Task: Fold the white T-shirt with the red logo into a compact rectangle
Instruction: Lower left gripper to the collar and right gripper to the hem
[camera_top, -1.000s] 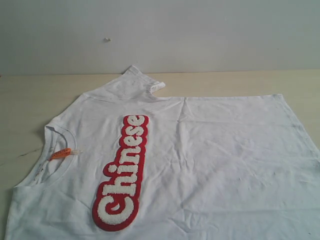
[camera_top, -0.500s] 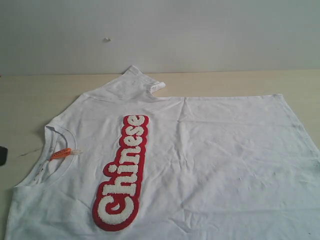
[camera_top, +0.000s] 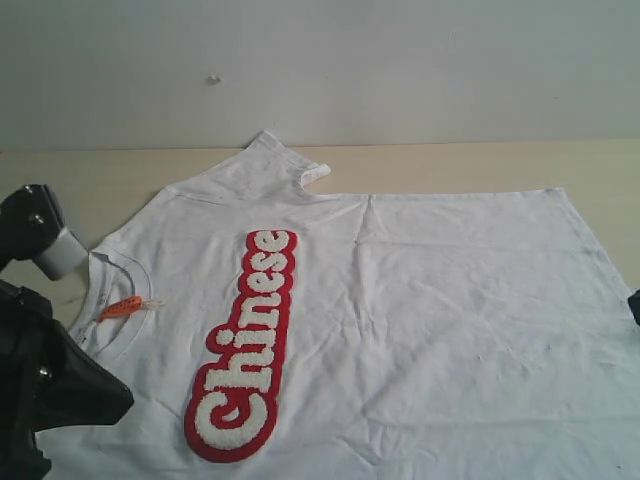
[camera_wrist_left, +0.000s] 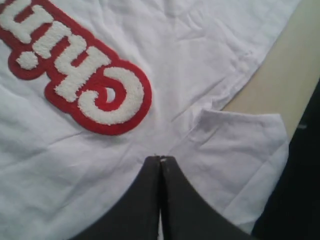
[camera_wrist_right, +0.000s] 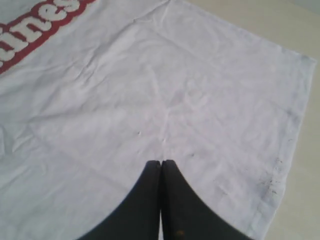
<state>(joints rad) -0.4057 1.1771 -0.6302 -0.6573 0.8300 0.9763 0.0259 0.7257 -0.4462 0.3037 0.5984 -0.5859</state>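
The white T-shirt (camera_top: 420, 300) lies spread flat on the table, front up, with its ribbed collar (camera_top: 100, 262) and orange neck tag (camera_top: 121, 307) to the left. The red logo (camera_top: 245, 345) runs along the chest and also shows in the left wrist view as the red logo (camera_wrist_left: 85, 80). My left gripper (camera_top: 122, 395) hovers shut over the near left part of the shirt, beside the near sleeve (camera_wrist_left: 235, 165); its tips (camera_wrist_left: 160, 159) hold nothing. My right gripper (camera_wrist_right: 161, 162) is shut and empty above the T-shirt's lower body (camera_wrist_right: 200, 100). Only a dark sliver of it (camera_top: 634, 305) shows at the exterior view's right edge.
The pale wooden table (camera_top: 80, 185) shows beyond the shirt at left and at the back. The far sleeve (camera_top: 270, 160) points toward the grey wall (camera_top: 320, 60). The hem (camera_wrist_right: 295, 125) lies close to the table's right side. Dark specks (camera_wrist_right: 270, 180) mark the cloth near the hem.
My left arm has come into the exterior view at the lower left, over the collar side. A sliver of my right gripper has appeared at the right edge. The shirt has not moved.
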